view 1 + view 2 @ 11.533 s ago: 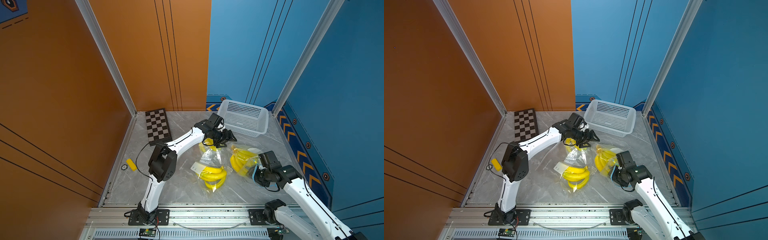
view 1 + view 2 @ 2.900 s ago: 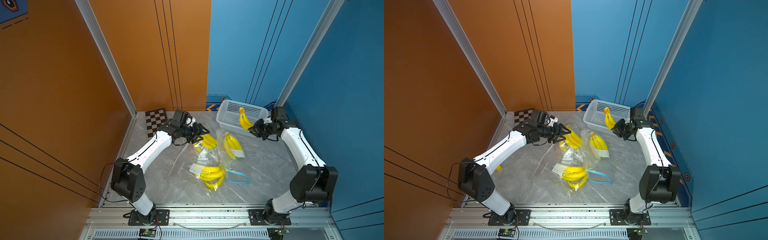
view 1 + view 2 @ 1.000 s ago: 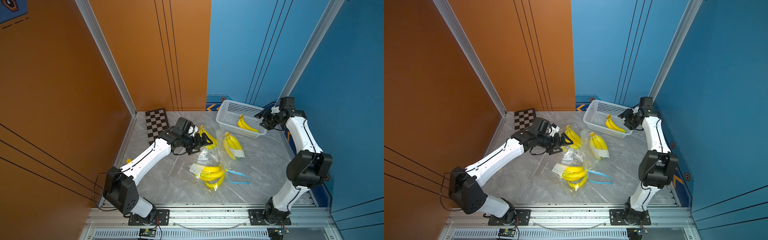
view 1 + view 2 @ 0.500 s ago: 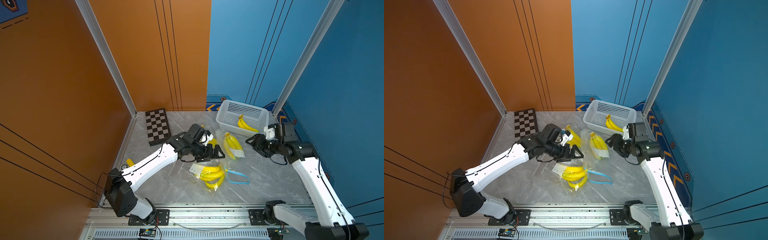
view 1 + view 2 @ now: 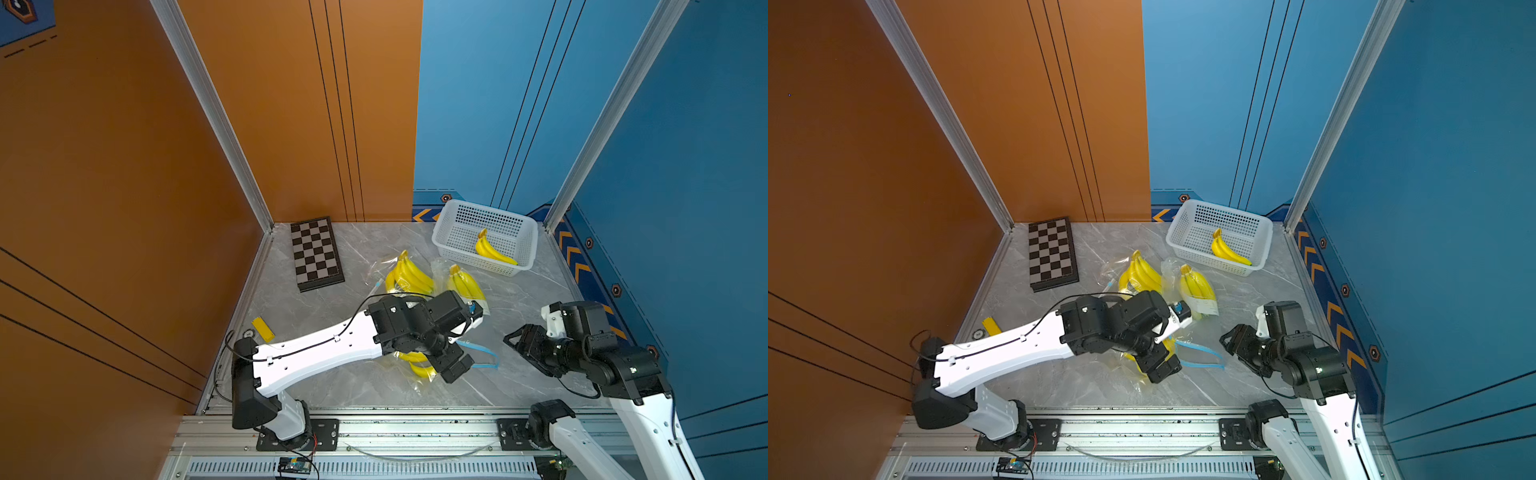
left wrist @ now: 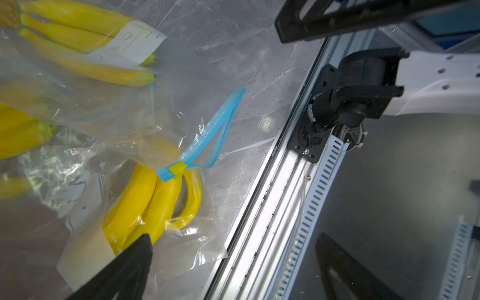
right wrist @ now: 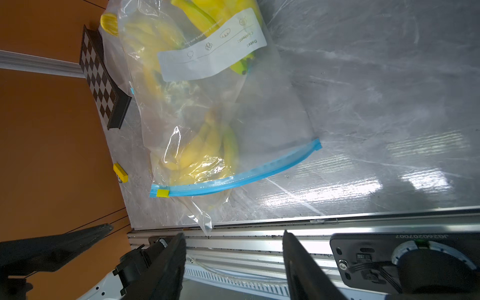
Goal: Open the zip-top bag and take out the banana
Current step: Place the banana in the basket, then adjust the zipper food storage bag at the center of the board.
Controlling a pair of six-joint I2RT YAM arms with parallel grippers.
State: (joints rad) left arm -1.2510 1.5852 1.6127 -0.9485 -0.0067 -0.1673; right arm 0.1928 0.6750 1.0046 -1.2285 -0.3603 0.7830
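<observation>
Inside the white perforated plastic basket (image 5: 465,257), 1 yellow banana bunch (image 5: 492,252) already lies, so we judge the job partly done. Nearest to the basket, the clear zip-top bag with a blue zip strip (image 7: 259,124) gapes open, its bananas (image 6: 145,197) still inside. 2 more bagged bunches lie farther away. Our left gripper (image 6: 233,237) hovers over that bag, spread wide and empty. The right gripper (image 7: 233,233), half spread, holds nothing.

We note grey marbled surface (image 5: 519,299) bearing chessboard (image 5: 316,253), white basket (image 5: 505,224), yellow block (image 5: 263,329), three zip-top bags (image 5: 465,286) with bananas, lying mid-surface.
</observation>
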